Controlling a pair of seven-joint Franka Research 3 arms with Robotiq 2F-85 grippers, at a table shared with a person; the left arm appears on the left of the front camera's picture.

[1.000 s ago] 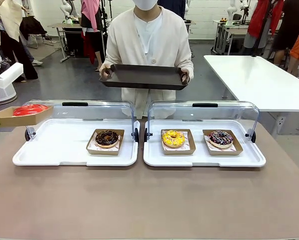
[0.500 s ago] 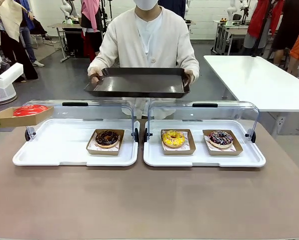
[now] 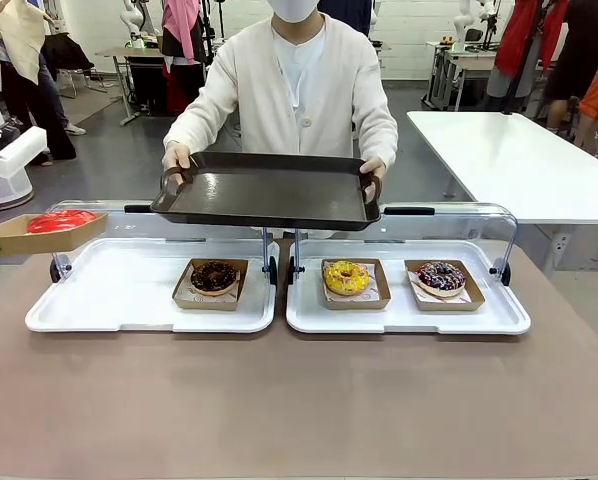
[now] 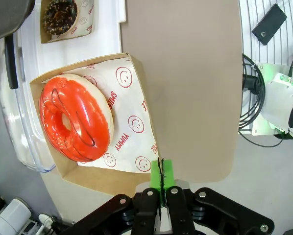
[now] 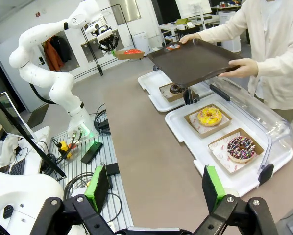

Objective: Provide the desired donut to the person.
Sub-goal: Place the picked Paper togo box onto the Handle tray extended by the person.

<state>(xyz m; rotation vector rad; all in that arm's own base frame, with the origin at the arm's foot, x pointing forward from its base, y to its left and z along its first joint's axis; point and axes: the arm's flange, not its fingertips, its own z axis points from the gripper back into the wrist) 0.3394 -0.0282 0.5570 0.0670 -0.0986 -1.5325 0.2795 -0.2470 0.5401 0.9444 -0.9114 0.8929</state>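
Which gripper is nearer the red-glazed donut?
Left. The left gripper is shut on the cardboard tray holding the red-glazed donut; the right gripper hangs open, far from it.

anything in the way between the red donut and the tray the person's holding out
Nothing visible: open air lies between the red donut, held in its box by the left end effector, and the dark tray.

Person in a cream cardigan [image 3: 299, 90] holds a dark brown rectangular tray [image 3: 269, 195] in both hands above 2 white lidded plastic display trays [image 3: 99, 310] containing 3 boxed donuts [image 3: 346, 277].
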